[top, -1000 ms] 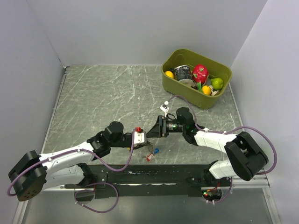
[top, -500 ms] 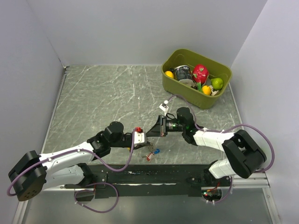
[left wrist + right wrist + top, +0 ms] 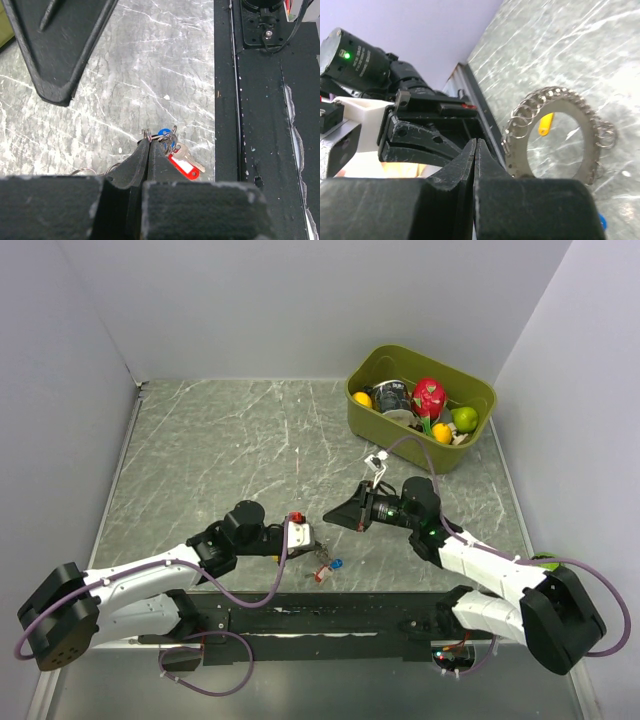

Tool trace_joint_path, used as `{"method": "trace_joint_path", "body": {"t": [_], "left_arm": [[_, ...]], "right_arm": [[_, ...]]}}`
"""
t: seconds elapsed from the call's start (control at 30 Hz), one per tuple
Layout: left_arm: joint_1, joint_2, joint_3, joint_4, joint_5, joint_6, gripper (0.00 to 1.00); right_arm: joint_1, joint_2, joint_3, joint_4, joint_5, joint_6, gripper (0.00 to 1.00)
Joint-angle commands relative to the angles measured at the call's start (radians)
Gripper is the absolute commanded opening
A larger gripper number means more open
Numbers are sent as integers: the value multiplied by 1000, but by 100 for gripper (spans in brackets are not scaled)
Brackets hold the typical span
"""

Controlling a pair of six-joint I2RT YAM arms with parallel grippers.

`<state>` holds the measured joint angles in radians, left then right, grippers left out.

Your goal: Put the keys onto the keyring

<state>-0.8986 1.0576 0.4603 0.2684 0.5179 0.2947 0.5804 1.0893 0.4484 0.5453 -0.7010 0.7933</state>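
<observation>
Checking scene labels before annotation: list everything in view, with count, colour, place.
keyring: one, silver, strung with small rings, near edge
red-tagged key: one, by keyring
blue-capped key: one, by keyring
yellow cap: one, seen through keyring
bin: one, olive, far right corner
orange fruit: two, in bin
green fruit: one, in bin
red fruit: one, in bin
cup: one, dark, in bin
table: one, grey marble
left gripper: shut on keyring
right gripper: shut, empty

The keyring (image 3: 517,150) is seen as bright, shiny metal. A red tag (image 3: 184,167) is made of glossy plastic. The left gripper (image 3: 146,145) is formed of matt black, slightly grainy plastic. The table (image 3: 220,460) is finished in smooth grey marbled stone with a faint sheen.
</observation>
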Motion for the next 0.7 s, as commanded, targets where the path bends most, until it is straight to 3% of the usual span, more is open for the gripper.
{"method": "trace_joint_path", "body": {"t": [0.0, 0.13, 0.33, 0.43, 0.67], "left_arm": [[-3, 16, 28, -11, -6, 46, 1], [-3, 76, 89, -46, -2, 101, 1], [-3, 319, 311, -171, 76, 238, 1], [-10, 422, 386, -248, 106, 261, 1], [-17, 375, 292, -134, 76, 235, 1]], "right_arm": [[-11, -11, -4, -68, 48, -66, 0], [-24, -23, -4, -117, 64, -91, 0], [-82, -106, -39, -237, 115, -115, 16], [-114, -159, -50, -309, 138, -135, 29], [-160, -250, -56, -423, 189, -175, 54]]}}
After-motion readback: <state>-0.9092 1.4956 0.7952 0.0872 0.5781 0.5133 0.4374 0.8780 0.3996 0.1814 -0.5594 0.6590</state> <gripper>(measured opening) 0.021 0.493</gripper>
